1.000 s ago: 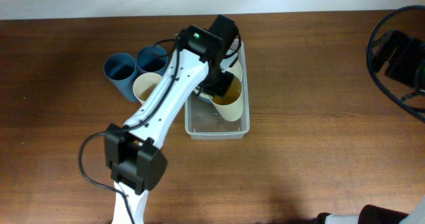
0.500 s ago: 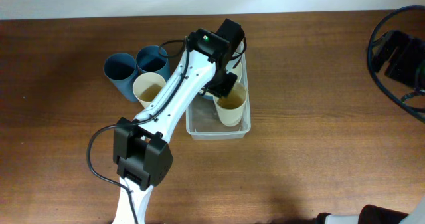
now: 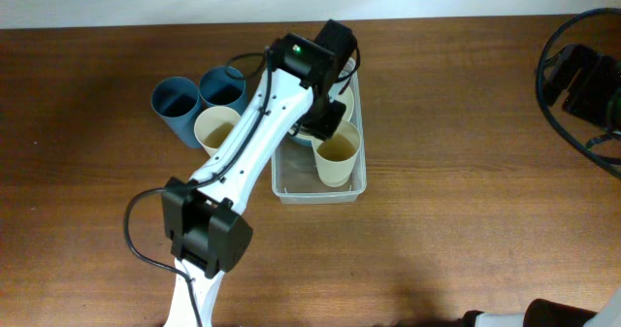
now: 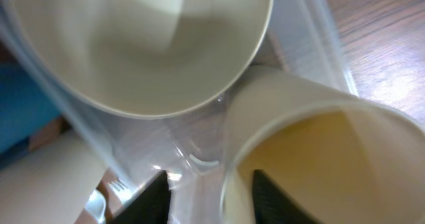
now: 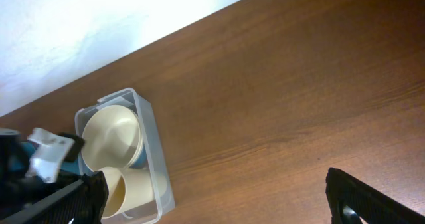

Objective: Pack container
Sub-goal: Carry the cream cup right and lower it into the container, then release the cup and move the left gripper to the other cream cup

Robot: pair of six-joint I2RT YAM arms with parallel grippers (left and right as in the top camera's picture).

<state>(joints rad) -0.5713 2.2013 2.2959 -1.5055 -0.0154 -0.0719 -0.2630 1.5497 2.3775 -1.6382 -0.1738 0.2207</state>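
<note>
The clear container is found right under the left gripper, with its long side running forward and back from it, and a cream cup and a cream bowl are already packed inside. The left gripper is held partly wide, with the cup's thin wall between its fingers but seemingly not squeezed. The right gripper is held wide with nothing in it, well apart from the container. The left arm is judged nearer for the next pick, since another cream cup and two blue cups are left on the table just left of that gripper.
</note>
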